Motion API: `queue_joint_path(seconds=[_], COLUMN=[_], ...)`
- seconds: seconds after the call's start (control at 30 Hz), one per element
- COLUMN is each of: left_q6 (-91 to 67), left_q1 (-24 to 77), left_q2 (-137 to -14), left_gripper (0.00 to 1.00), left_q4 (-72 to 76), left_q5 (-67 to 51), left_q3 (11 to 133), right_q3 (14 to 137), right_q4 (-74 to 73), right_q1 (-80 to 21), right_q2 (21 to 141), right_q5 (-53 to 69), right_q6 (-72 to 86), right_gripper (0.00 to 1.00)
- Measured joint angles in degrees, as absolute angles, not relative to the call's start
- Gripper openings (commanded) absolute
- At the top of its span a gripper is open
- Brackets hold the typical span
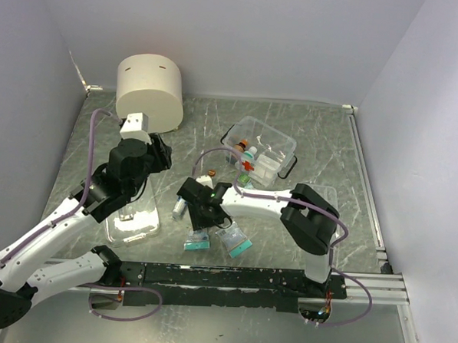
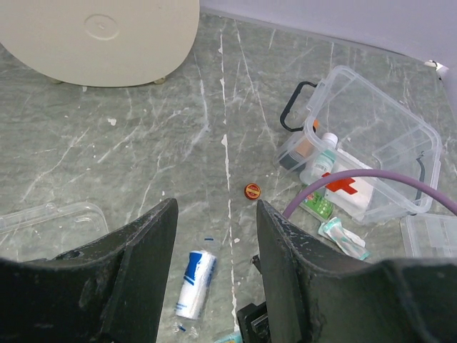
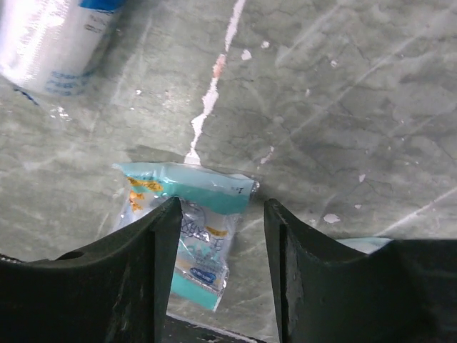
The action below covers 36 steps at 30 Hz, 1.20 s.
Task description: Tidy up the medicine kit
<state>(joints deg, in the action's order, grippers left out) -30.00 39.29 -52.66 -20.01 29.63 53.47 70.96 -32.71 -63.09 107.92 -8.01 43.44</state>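
Right end effector (image 3: 220, 214) spread; medicine kit (image 1: 274, 136) diagonal.

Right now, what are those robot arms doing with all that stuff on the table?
They are tidying a medicine kit. The right gripper hangs with open jaws over a teal packet lying on the table, not gripping it. The left gripper is open and empty. A white and blue roll lies loose on the table too. The kit sits open farther back with a few things inside.
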Motion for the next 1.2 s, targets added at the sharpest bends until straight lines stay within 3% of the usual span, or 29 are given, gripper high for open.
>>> queue_joint_path(seconds=[0.33, 0.57, 0.83, 1.03, 1.2], left_q6=[-30.0, -30.0, -30.0, -30.0, -30.0], left_q1=[39.3, 39.3, 39.3, 39.3, 39.3], left_q2=[-51.9, -51.4, -51.3, -51.2, -51.1], left_gripper=[0.59, 0.59, 0.59, 0.59, 0.59], left_q4=[-20.0, -20.0, -20.0, -20.0, -20.0], left_q5=[30.4, 30.4, 30.4, 30.5, 30.5], left_q3=[53.4, 53.1, 53.0, 53.0, 53.0], right_q3=[72.0, 70.3, 69.9, 70.2, 70.5], right_q4=[-36.3, -36.4, -35.3, -34.1, -34.1], right_q1=[-63.9, -63.9, -63.8, -63.2, -63.0], right_q2=[108.1, 105.7, 107.3, 108.1, 108.2], right_q5=[-11.6, -10.9, -9.9, -7.8, -8.0], right_q6=[44.1, 45.1, 46.2, 46.3, 46.2], right_gripper=[0.53, 0.39, 0.35, 0.15, 0.11])
